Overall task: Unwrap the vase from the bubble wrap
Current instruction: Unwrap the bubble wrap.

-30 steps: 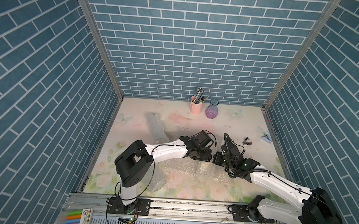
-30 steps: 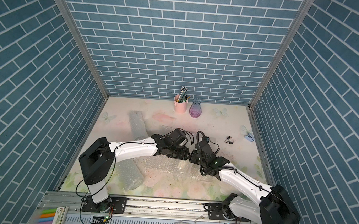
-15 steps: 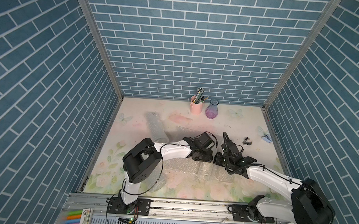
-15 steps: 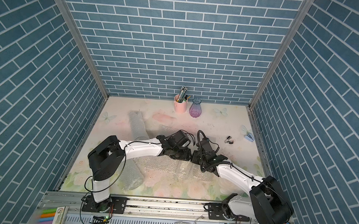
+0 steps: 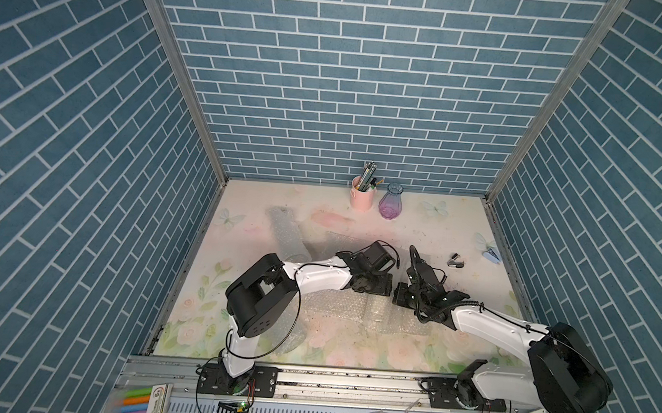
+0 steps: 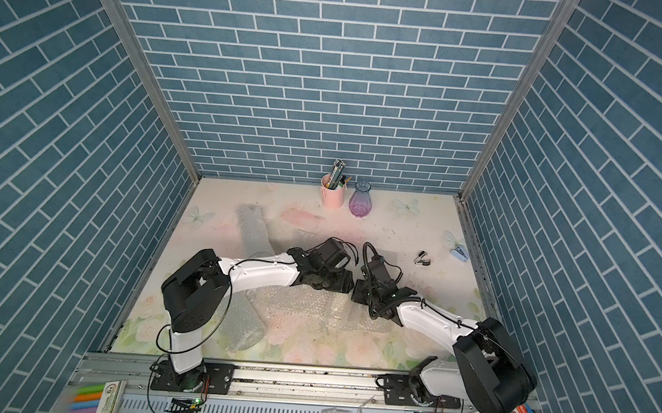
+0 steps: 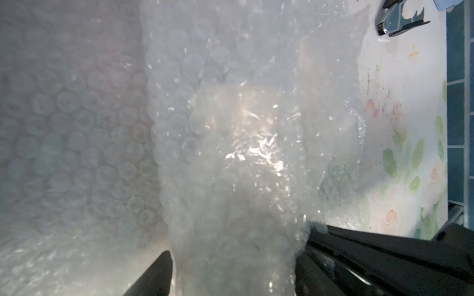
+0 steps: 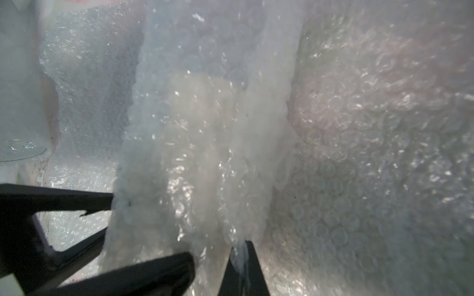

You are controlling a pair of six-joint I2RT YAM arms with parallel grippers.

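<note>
Both top views: wrap (image 5: 348,310) (image 6: 302,303) flat mid-worktop (image 5: 419,229), left arm (image 5: 316,280) and right arm (image 5: 484,324) meeting over its middle; left wrist: left fingers (image 7: 156,276) straddle a raised fold, grasping or released, cannot tell; right wrist: right fingers (image 8: 154,274) clenched on a wrap ridge

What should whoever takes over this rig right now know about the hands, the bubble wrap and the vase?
Right hand: shut, pinching a raised fold of the bubble wrap at table centre.
Left hand: jaws wide astride a fold of it; grip unclear.
Purple vase: bare, upright at the back beside the pink cup.
Done: the centre sheet lies mostly flat.
Left: release it; the back roll and front roll are not yet opened, contents unseen.
</note>
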